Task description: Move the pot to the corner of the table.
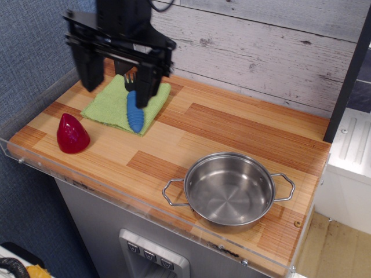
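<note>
no readable text, labels, brands, numbers or signs anywhere in view.

The black gripper (117,83) hangs at upper left, its two fingers (146,81) pointing down, spread wide, holding nothing.
</note>
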Robot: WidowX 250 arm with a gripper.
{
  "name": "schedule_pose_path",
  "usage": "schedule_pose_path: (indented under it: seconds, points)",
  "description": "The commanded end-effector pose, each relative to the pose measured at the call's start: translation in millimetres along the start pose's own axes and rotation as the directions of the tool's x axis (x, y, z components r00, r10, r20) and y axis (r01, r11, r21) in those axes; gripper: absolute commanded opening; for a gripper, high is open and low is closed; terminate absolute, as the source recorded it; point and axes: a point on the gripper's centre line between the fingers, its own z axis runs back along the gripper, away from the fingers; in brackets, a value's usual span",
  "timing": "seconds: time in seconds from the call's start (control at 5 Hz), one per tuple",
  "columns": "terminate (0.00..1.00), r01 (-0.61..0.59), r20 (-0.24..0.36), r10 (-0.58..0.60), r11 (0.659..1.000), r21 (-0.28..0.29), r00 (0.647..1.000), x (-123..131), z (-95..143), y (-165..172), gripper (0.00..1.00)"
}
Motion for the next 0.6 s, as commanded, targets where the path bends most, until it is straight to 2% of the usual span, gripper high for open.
schedule_pose_path:
  seconds: [0.0,0.2,0.4]
  points:
    - [0.00,-0.084,0.086,0.085,0.996,-0.019,0.993,-33.5,22.1,16.5,1.00]
    - [0.00,-0.084,0.086,0.085,0.996,-0.019,0.993,-33.5,22.1,16.5,1.00]
    - [1.00,-0.084,0.086,0.085,0.996,-0.019,0.993,-33.5,22.1,16.5,1.00]
